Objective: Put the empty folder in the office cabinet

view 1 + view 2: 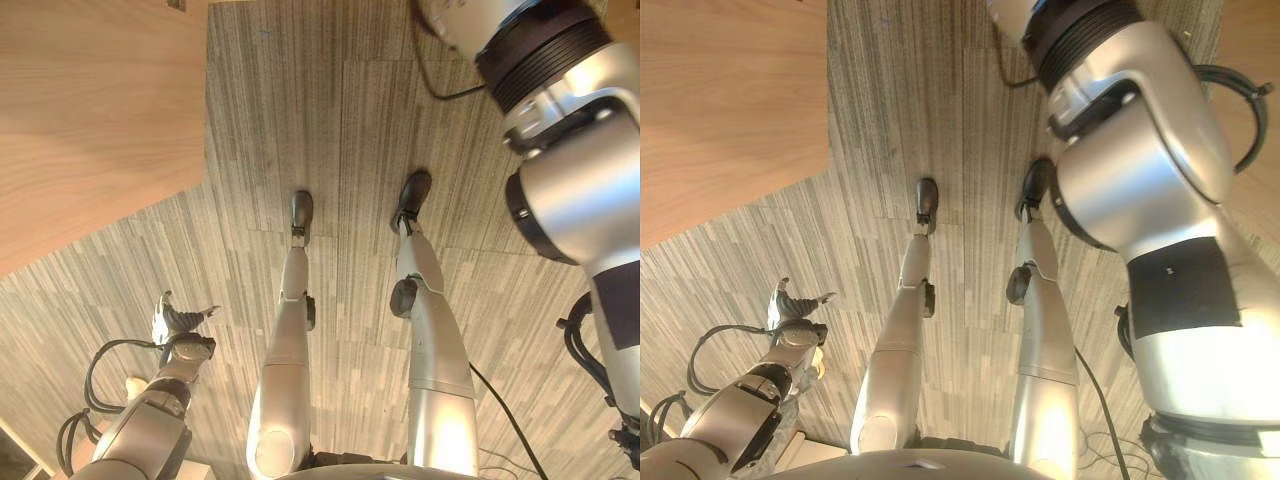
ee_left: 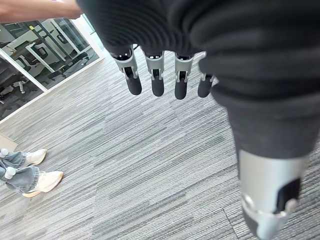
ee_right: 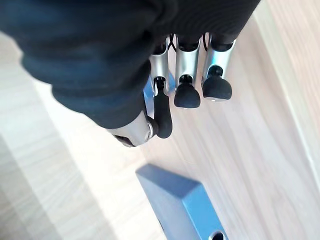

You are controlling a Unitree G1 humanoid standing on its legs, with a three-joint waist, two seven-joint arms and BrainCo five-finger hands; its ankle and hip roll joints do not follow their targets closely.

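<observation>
Right hand [image 3: 185, 75], fingers closed on a blue thing, hovers over a blue-grey folder [image 3: 182, 202] lying on a wood surface [image 3: 260, 150]; left hand [image 1: 178, 322] hangs open.

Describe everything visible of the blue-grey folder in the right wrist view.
The blue-grey folder shows as a matte, plastic-looking box-like shape with a sharp corner, a flat top face and a darker side face. A small round hole sits at its lower end, where the frame cuts it off. It lies on a light wooden surface. The right hand hangs above it with closed fingers, not touching it.
</observation>
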